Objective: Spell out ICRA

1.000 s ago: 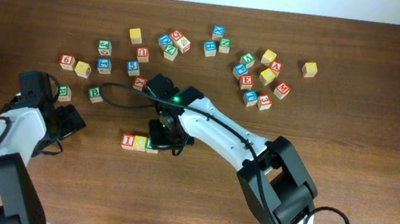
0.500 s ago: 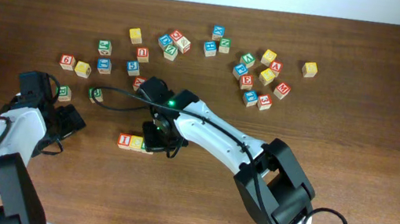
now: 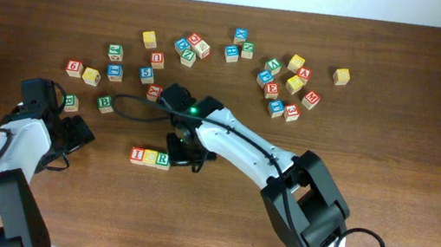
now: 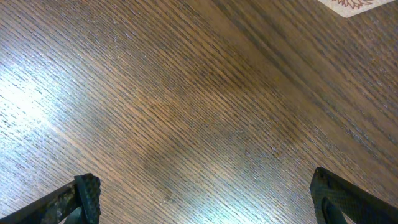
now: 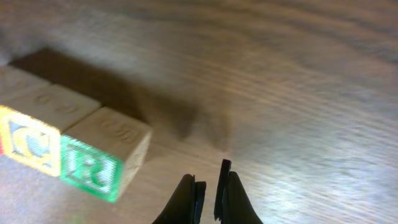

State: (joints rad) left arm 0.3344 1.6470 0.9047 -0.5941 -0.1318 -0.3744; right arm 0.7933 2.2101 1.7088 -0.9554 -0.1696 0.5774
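Compared with a second ago, the short row of cubes sits slightly further left. The right tool point(image 3: 179, 157) covered its end cube then and now stands clear of it, so all three faces show.

Farthest left, the left tool point(image 3: 73, 131) hovers low over bare bench point(image 3: 385, 192) with its fingers point(image 4: 84, 196) spread wide and nothing between them. Its wrist camera shows only wood grain and, at the top right edge, a pale corner too cropped to identify. Two green cubes point(image 3: 71, 103) lie just beyond this tool.

Between the two tools stands the row, touching side by side: the red I cube point(image 3: 138, 156) farthest from the right tool, then the yellow C cube point(image 3: 150, 158), then the green R cube point(image 3: 162, 160) nearest it. From the right wrist, the R cube point(image 5: 93, 167) lies off to the left of the fingertips, near but not touching.

The right tool point(image 5: 209, 194) is clenched to a thin slit and holds nothing.

Beyond and to the right of that tool, loose cubes point(image 3: 188, 46) are scattered across the bench. Among them lies a red cube point(image 3: 304, 73) that looks like the A, well apart from the row.
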